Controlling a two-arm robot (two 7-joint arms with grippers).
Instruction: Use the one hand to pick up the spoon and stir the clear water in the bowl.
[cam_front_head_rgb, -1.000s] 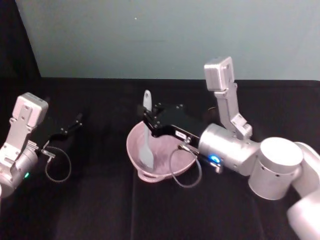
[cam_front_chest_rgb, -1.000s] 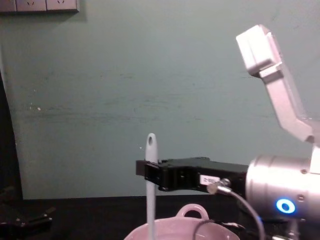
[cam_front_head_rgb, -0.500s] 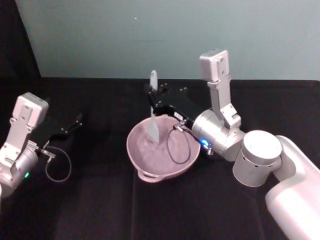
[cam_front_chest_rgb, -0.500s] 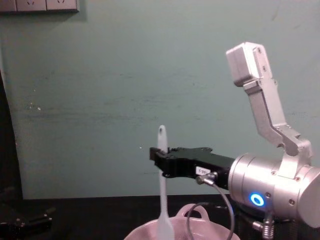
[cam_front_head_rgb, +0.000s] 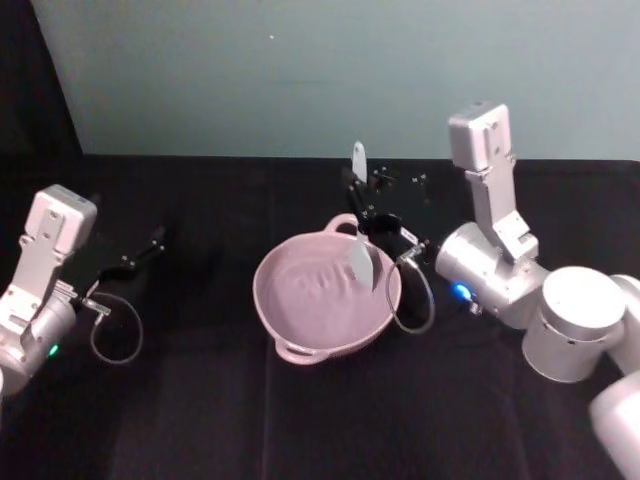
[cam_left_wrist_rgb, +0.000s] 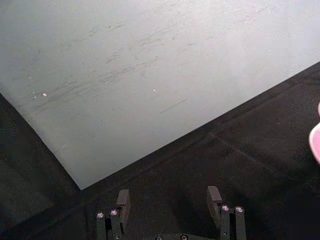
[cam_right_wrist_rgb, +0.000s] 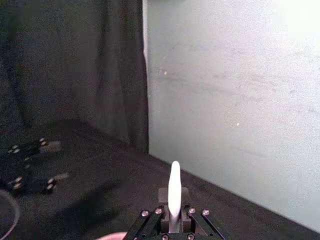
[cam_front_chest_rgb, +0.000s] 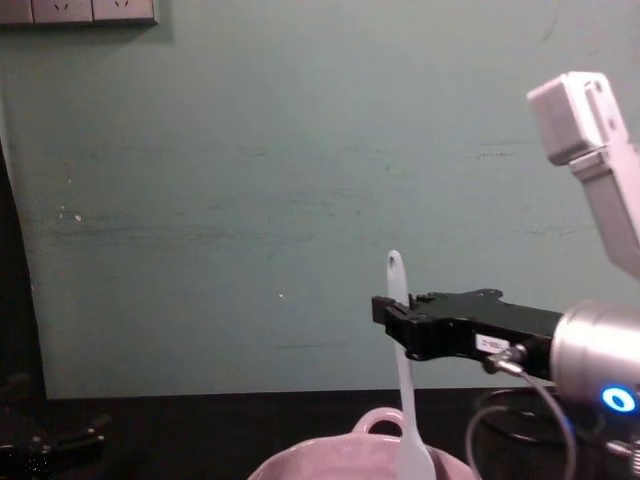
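Gripping white spoon (cam_front_chest_rgb: 404, 395) handle, right gripper (cam_front_chest_rgb: 390, 318) holds paddle blade upright in pink bowl (cam_front_head_rgb: 262, 300); left gripper (cam_left_wrist_rgb: 167, 196) parked, fingers apart.

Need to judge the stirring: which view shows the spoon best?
Head view: the spoon shows tip to blade, blade in the bowl near its right rim, handle in the right gripper. Chest view crops the blade's bottom; right wrist view gives the handle end.

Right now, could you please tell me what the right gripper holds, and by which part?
The right gripper holds the spoon by its upper handle.
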